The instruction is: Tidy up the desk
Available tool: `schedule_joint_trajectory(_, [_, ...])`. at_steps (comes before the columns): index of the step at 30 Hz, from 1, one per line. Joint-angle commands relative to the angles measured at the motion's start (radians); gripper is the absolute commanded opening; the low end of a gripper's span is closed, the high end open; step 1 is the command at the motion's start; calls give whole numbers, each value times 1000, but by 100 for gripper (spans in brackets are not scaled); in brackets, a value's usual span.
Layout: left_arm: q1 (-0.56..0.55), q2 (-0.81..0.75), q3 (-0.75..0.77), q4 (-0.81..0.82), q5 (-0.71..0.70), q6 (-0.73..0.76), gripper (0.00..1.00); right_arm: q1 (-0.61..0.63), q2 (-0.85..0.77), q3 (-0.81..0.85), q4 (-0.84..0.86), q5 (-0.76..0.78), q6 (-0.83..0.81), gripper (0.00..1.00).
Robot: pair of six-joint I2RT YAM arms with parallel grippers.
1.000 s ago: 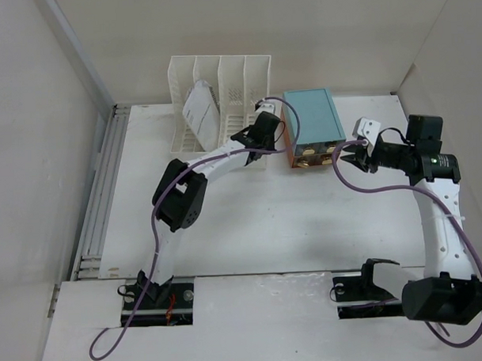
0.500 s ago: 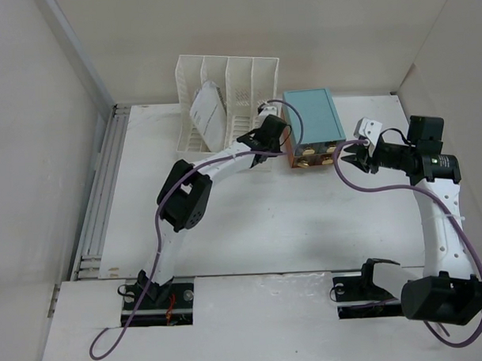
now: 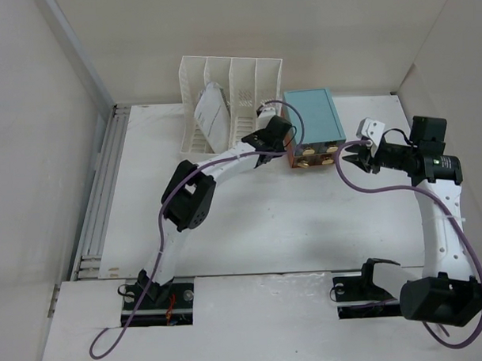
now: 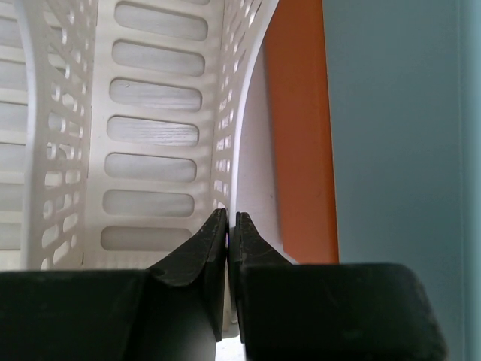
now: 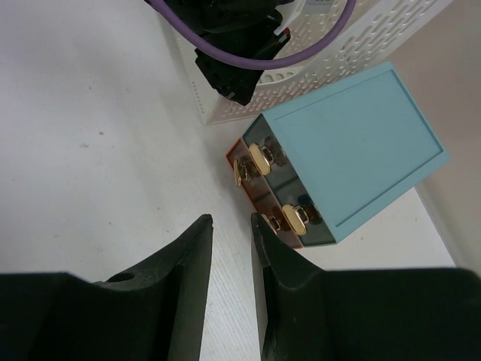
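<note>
The desk [image 3: 306, 226] is a white tabletop. A white slotted file rack [image 3: 231, 79] stands at the back, with a white paper [image 3: 209, 110] leaning in a left slot. My left gripper [image 3: 271, 130] is shut on the rack's right side wall; in the left wrist view the jaws [image 4: 228, 218] pinch that thin white wall [image 4: 150, 135]. A teal drawer box [image 3: 314, 118] with an orange side [image 4: 297, 128] stands right beside the rack. My right gripper [image 3: 347, 157] is open and empty, high over the desk just in front of the box's gold knobs [image 5: 294, 218].
A grey metal rail [image 3: 99, 201] runs along the desk's left edge. White walls enclose the back and both sides. Purple cables [image 3: 360, 184] hang from both arms. The drawer box [image 5: 353, 143] sits at the back of the desk.
The left gripper has drawn the file rack to the right, up to the teal box. The right arm has barely moved.
</note>
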Motion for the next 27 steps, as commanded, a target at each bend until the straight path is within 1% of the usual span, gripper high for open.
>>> schedule_joint_trajectory(1, [-5, 21, 77, 30, 34, -120, 0, -7, -20, 2, 6, -60, -21, 32])
schedule_joint_trajectory(4, [4, 37, 123, 11, 43, -129, 0, -7, -20, 2, -3, -60, -30, 32])
schedule_joint_trajectory(5, [4, 37, 123, 1, 43, -129, 4, -7, -20, 2, -3, -60, -30, 32])
schedule_joint_trajectory(6, [4, 37, 113, 1, 43, -129, 10, -7, -20, 2, -3, -60, -30, 32])
schedule_joint_trajectory(7, [4, 22, 99, 1, 33, -119, 12, -7, -20, -8, -12, -60, -30, 32])
schedule_joint_trajectory(8, [4, -9, 80, 26, 33, -119, 17, -7, -20, -8, -12, -60, -39, 32])
schedule_joint_trajectory(9, [4, -27, 38, 36, 11, -119, 23, -7, -20, -8, -12, -60, -39, 32])
schedule_joint_trajectory(10, [4, -66, -4, 45, 2, -110, 32, -16, -20, -8, -12, -60, -39, 32])
schedule_joint_trajectory(11, [4, -66, -4, 45, 2, -110, 32, -17, -20, -8, -12, -60, -39, 32])
schedule_joint_trajectory(12, [4, -102, -37, 59, -30, -110, 43, -17, -20, -8, -12, -60, -39, 32])
schedule_joint_trajectory(13, [-5, -119, -48, 59, -41, -100, 50, -17, -11, -8, -23, -60, -48, 32])
schedule_joint_trajectory(14, [-5, -136, -59, 59, -50, -91, 52, -17, -11, -8, -23, -69, -48, 32])
schedule_joint_trajectory(17, [-25, -199, -87, 59, -105, -71, 55, -17, -11, -8, -34, -69, -58, 32])
schedule_joint_trajectory(19, [-34, -245, -98, 71, -145, -59, 55, -17, -11, -8, -34, -69, -58, 32])
schedule_joint_trajectory(25, [-57, -317, -98, 60, -135, -19, 55, -17, -1, 2, -43, -69, -58, 32])
schedule_joint_trajectory(27, [-97, -394, -151, 70, -154, 11, 55, -17, -1, 2, -43, -69, -58, 32])
